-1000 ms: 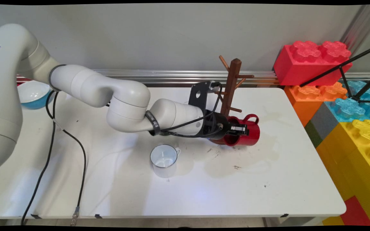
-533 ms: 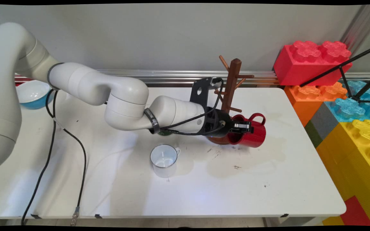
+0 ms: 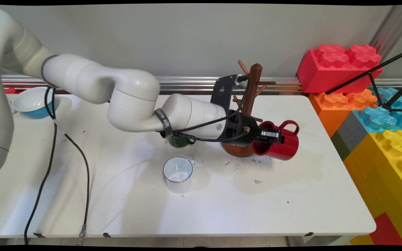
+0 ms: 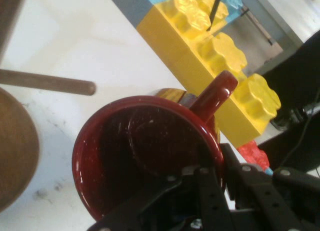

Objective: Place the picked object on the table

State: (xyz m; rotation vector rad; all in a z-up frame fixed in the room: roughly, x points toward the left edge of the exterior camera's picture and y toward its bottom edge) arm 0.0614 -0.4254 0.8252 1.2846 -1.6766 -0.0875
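Red mug point(image 3: 278, 144) is held tipped above worktop point(image 3: 291, 195), beside wooden mug tree point(image 3: 251, 94). Gripper point(image 3: 273, 136) fingers are clamped on rim. Mug judged rigid, glazed, slippery, breakable; rim grip suits.

Glossy red mug point(image 3: 277, 144), dark brown wooden rack point(image 3: 251, 94), white cup point(image 3: 178, 174) with blue rim, white desk point(image 3: 291, 195), black fingers point(image 3: 272, 134).
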